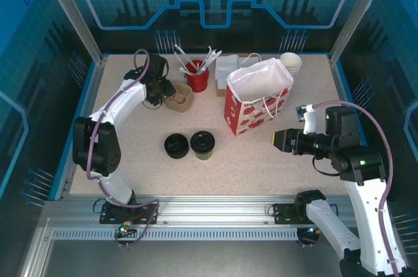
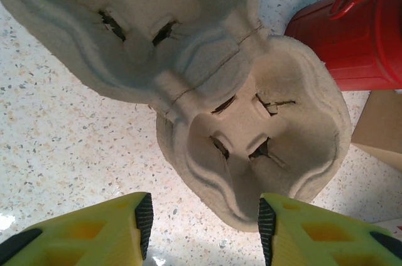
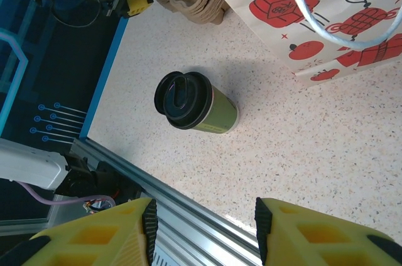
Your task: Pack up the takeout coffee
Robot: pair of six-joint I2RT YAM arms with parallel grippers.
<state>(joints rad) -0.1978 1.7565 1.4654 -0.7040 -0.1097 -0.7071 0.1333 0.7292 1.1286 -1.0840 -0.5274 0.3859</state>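
Observation:
The takeout coffee (image 1: 203, 146) stands upright on the table's near middle, with an olive-green side and a black lid; it also appears in the right wrist view (image 3: 198, 103). My right gripper (image 1: 277, 140) hovers open well to its right, fingers (image 3: 141, 228) pointing toward the cup with bare table between. A red-and-white paper bag (image 1: 258, 97) stands open behind the cup, its printed side visible (image 3: 314, 15). My left gripper (image 1: 159, 91) is open at the back left, its fingertips (image 2: 144, 216) above and short of the near rim of a pulp cup carrier (image 2: 251, 134).
A low stack of black lids (image 1: 176, 146) sits just left of the coffee. A red bucket (image 1: 197, 78) of white cutlery stands beside the carrier (image 1: 177, 97). Napkins (image 1: 226, 66) and lidless cups (image 1: 291, 63) stand along the back edge. The metal rail (image 3: 188, 216) borders the near side.

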